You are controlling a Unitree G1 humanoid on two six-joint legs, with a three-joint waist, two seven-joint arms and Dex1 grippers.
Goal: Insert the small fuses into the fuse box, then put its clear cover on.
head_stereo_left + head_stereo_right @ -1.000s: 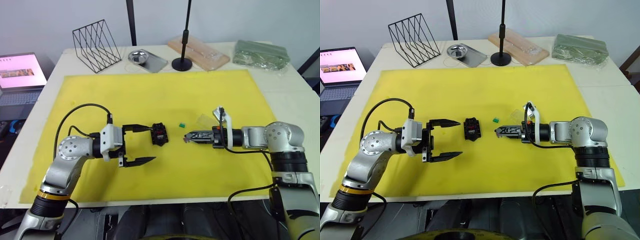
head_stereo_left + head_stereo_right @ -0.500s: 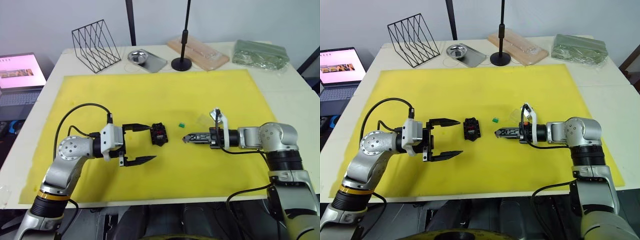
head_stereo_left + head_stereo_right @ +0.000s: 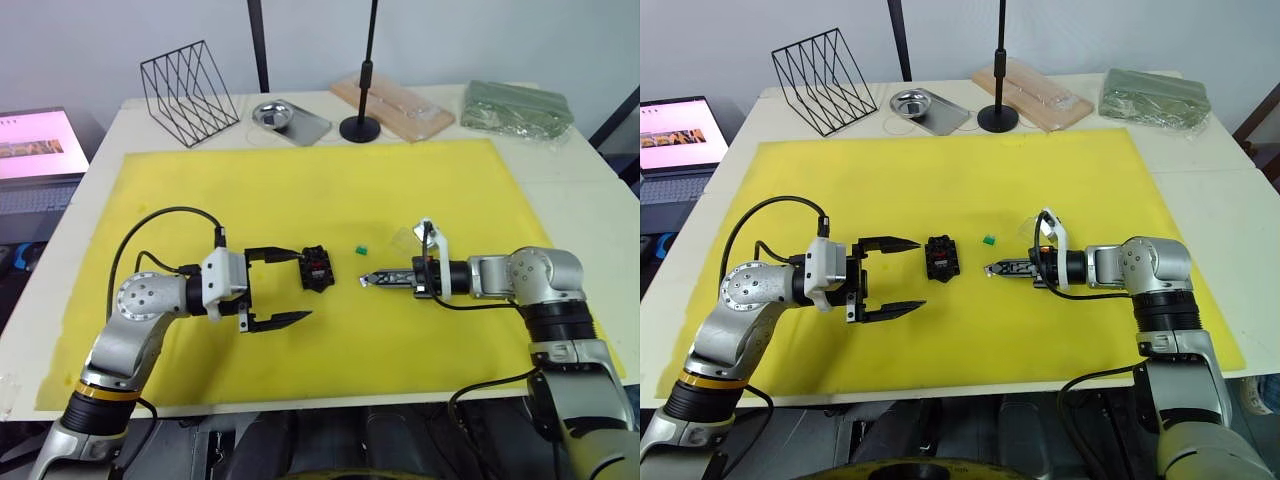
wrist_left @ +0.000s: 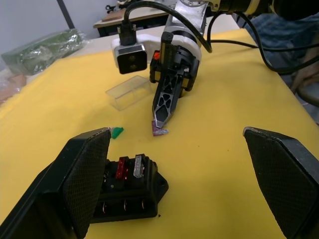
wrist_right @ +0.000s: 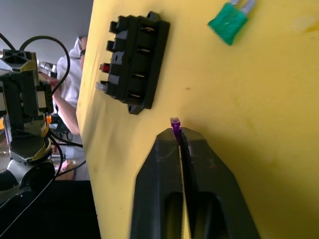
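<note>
Fuses are partly dealt with: a red one [image 4: 121, 168] and a grey one [image 4: 137, 165] already stand in slots of the fuse box [image 3: 319, 268], which leaves the rest of its slots bare.

The right claw [image 3: 991, 269] is pinched shut on a purple fuse [image 5: 175, 125], held at the very tips of its fingers [image 5: 164, 149] and pointing toward the fuse box. That fuse hangs low over the yellow mat [image 3: 300, 190], near the fuse box on its right-hand side but not yet touching it; the gap between them is plain in the left wrist view.

A green fuse [image 3: 356, 248] lies loose on the mat, just beyond the fuse box's right end. The clear cover [image 4: 129, 92] rests on the mat farther from the fuse box, beside the right arm's wrist, untouched.

The left claw [image 3: 282, 287] is spread wide and holds nothing. Its far finger [image 3: 272, 256] reaches nearly to the left edge of the fuse box, and its near finger [image 3: 280, 321] lies well short of it.

By my judgement the task is under way but short of half done: the purple fuse needs seating, the green one needs picking up and seating, and then the cover goes on.
</note>
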